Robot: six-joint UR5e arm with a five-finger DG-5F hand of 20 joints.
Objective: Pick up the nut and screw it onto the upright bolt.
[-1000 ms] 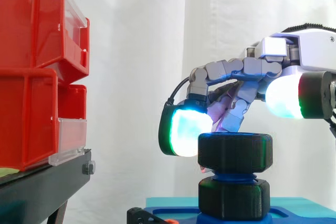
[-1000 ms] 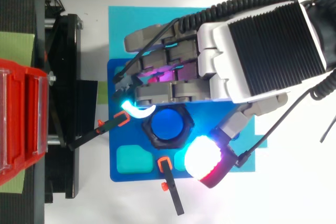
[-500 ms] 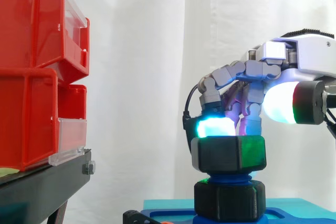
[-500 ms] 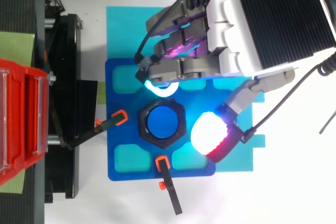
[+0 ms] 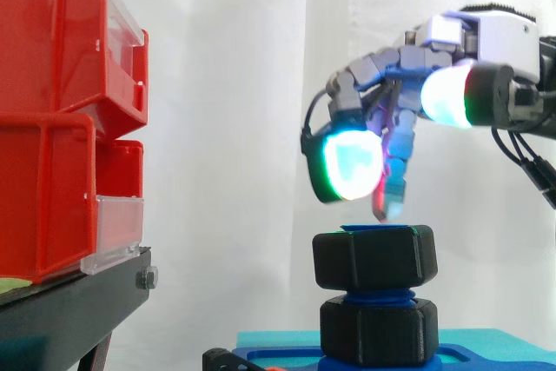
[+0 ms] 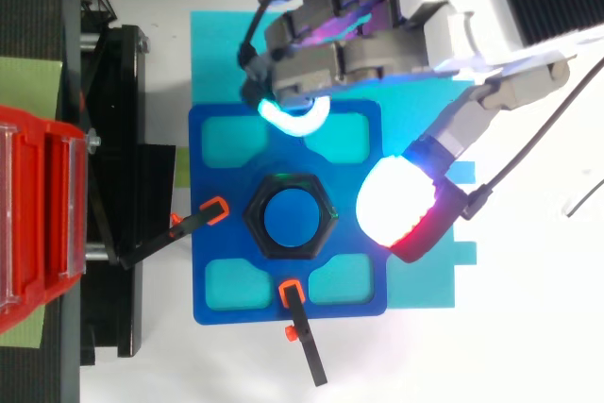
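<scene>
- nut (image 5: 375,256) sits threaded on top of the upright bolt (image 6: 289,218), same place as 0.5 s ago
- robot hand (image 5: 387,65) has lifted off the nut, now clear above it, fingers loosely spread, gripping nothing
- red bins (image 5: 52,119) far left, unchanged

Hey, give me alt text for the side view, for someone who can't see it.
The robot hand hovers open above a black nut that sits on the upright blue bolt, touching neither. Below the nut is a second black hex piece on a blue base; red bins on a black stand are at the left, before a white curtain.
</scene>
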